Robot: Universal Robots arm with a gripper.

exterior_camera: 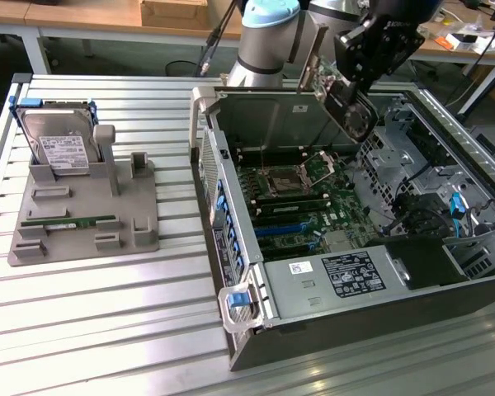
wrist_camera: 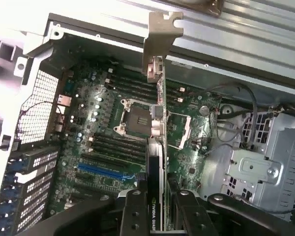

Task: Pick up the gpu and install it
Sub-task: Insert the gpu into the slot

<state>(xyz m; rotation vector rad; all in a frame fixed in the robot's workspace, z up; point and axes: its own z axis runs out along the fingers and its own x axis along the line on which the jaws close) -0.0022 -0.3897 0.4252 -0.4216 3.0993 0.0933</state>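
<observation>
Your gripper (wrist_camera: pixel 156 199) clamps the thin black, silver-bracketed gpu card (wrist_camera: pixel 159 142) above the open grey computer case (exterior_camera: pixel 256 115); seating remains.

green mobo (wrist_camera: pixel 101 113), prob. black gpu (wrist_camera: pixel 155 162)

Arm (exterior_camera: pixel 264 45) comes up at the far side in the exterior view: grey tube, light blue joint cap. The black wrist (exterior_camera: pixel 388 37) reaches over toward the exterior view's right and tips downward. Pincer (wrist_camera: pixel 158 209) is closed partway, with both black fingers (wrist_camera: pixel 132 216) pressed flat against the two faces of the gpu (wrist_camera: pixel 156 167), which sits edge-on between them. So it's a proper grip: jaws roughly parallel, card hanging in the air, fingers pointing down and away from the wrist camera.
</observation>
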